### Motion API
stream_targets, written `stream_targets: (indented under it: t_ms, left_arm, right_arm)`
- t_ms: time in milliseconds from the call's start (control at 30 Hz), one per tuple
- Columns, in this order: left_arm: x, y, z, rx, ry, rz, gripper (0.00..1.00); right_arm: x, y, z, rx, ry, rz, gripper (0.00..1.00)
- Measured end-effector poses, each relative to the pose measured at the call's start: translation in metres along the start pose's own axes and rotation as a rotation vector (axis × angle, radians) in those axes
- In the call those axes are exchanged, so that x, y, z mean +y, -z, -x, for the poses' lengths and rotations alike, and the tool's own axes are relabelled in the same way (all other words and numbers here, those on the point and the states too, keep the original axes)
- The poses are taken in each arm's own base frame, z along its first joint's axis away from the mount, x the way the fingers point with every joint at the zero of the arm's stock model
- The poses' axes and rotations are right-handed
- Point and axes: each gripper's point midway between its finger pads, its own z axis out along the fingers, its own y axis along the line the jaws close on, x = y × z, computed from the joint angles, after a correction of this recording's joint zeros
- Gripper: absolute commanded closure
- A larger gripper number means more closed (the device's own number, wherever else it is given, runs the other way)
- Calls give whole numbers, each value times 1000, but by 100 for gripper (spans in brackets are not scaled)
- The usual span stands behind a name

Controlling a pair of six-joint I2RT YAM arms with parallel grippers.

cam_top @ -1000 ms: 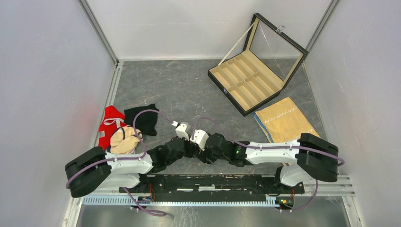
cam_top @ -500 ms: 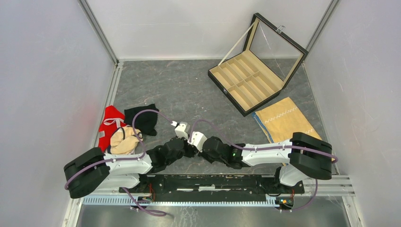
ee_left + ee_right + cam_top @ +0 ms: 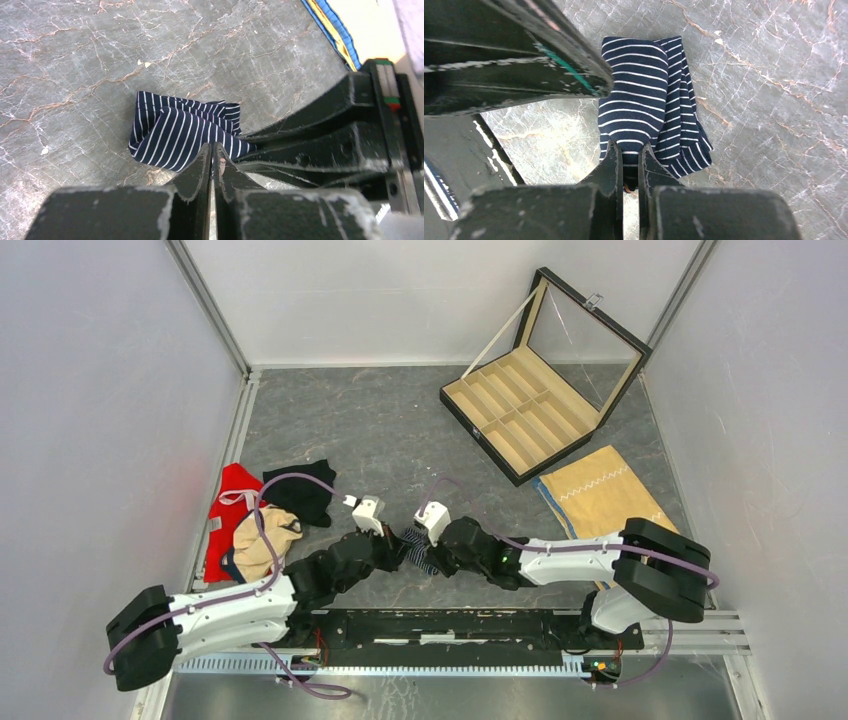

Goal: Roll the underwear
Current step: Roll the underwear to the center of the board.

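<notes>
The navy striped underwear (image 3: pixel 418 551) lies crumpled on the grey floor between my two grippers, near the front rail. The left wrist view shows its folds (image 3: pixel 175 130); the right wrist view shows it partly folded over itself (image 3: pixel 639 95). My right gripper (image 3: pixel 626 146) is shut, with the dark hem of the fabric caught between its jaws. My left gripper (image 3: pixel 212 146) is almost fully closed, and its tips are empty above the underwear's opposite edge. In the top view the left gripper (image 3: pixel 398 548) and right gripper (image 3: pixel 433 548) face each other across the cloth. A plain black underwear (image 3: pixel 300 495) lies at the left.
A red garment (image 3: pixel 230 502) and a beige one (image 3: pixel 258 545) lie by the left wall next to the black piece. An open compartment box (image 3: pixel 530 410) stands at the back right. A tan cloth with white zigzag stitching (image 3: pixel 605 495) lies right. The black rail (image 3: pixel 450 625) runs along the front.
The right jaws have closed from wide open onto the striped underwear. The left arm has lifted and moved slightly leftward, and the striped cloth now shows between the grippers.
</notes>
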Motion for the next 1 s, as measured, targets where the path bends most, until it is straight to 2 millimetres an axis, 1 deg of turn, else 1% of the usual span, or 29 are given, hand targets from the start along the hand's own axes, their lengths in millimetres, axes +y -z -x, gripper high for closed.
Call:
stream_targets:
  t_ms: [133, 267, 467, 633, 833, 1000]
  left_arm:
    - [-2, 3, 2, -3, 3, -11, 92]
    - [-1, 2, -5, 23, -4, -9, 92]
    - [6, -4, -18, 68, -20, 18, 92]
    - [10, -10, -25, 87, -30, 36, 93]
    - [7, -19, -24, 91, -33, 46, 94]
    - [2, -22, -20, 82, -29, 38, 94]
  right_arm:
    - [-4, 0, -1, -13, -101, 40, 100]
    - [-6, 0, -2, -25, -191, 85, 100]
    - [-8, 1, -4, -27, -273, 123, 100]
    - [-14, 2, -6, -34, -342, 142, 98]
    - [-16, 1, -9, -29, -399, 177, 97]
    - [-18, 1, -10, -22, -427, 195, 97]
